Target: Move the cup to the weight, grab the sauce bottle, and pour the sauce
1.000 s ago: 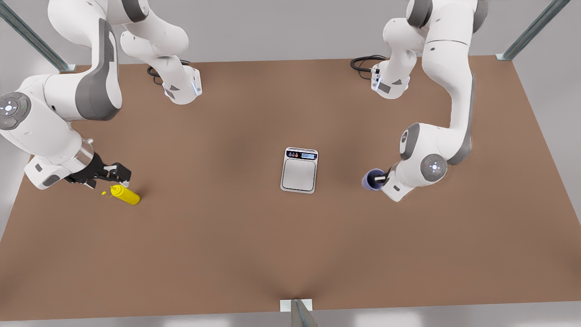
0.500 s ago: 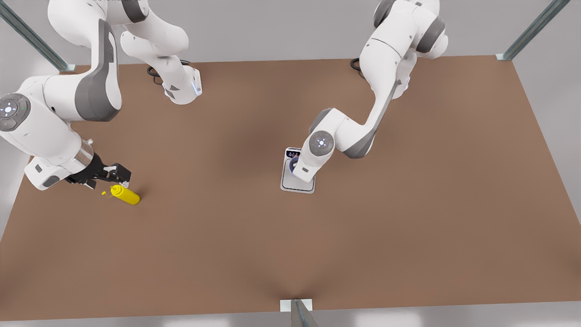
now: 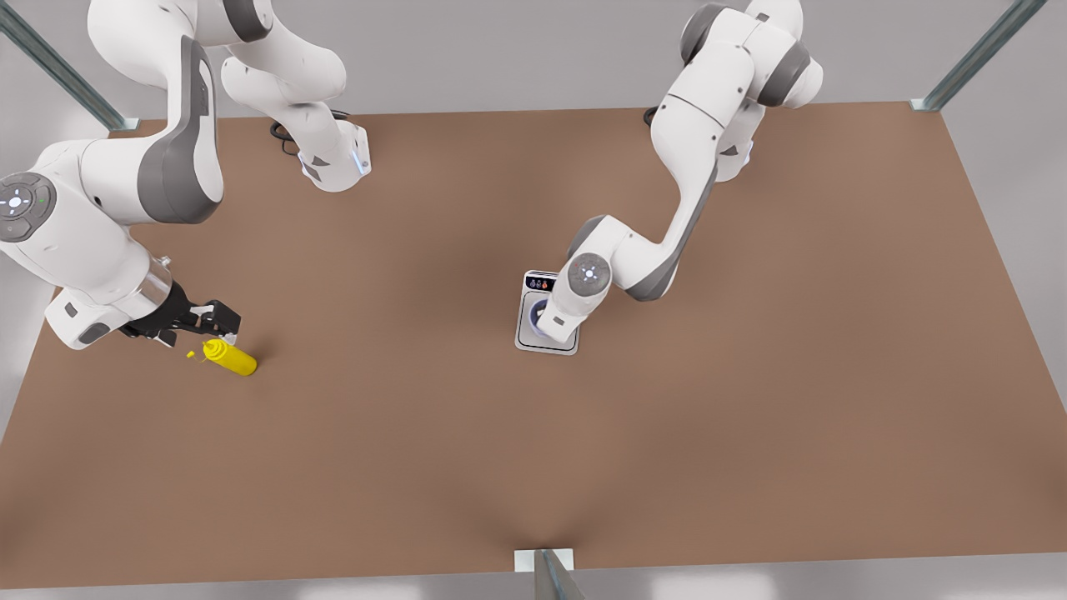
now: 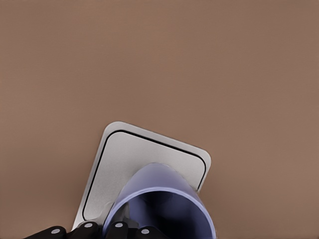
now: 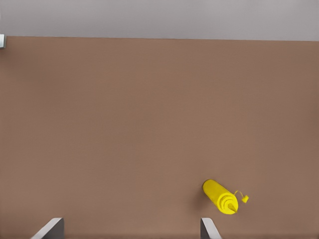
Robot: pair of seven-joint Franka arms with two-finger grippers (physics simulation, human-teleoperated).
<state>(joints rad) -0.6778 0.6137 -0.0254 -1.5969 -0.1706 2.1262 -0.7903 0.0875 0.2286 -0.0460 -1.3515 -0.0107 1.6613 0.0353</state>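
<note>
Left gripper [image 3: 543, 321] was clamped on the cup [image 4: 162, 206], holding it over the grey plate of the weight [image 4: 122, 164], near the middle. To finish this step well: lower straight, keep the cup upright, release only once its base sits flat. Right gripper [image 3: 218, 321], fingers [image 5: 50, 228] spread wide and empty, waited just beside the sauce bottle [image 3: 230, 357], which stood upright on the table [image 3: 417, 433], well apart from the weight.

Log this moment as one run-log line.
left gripper: holding cup over weight | right gripper: open, waiting beside sauce bottle, which stands on table | stage: cup at weight, bottle not picked
</note>
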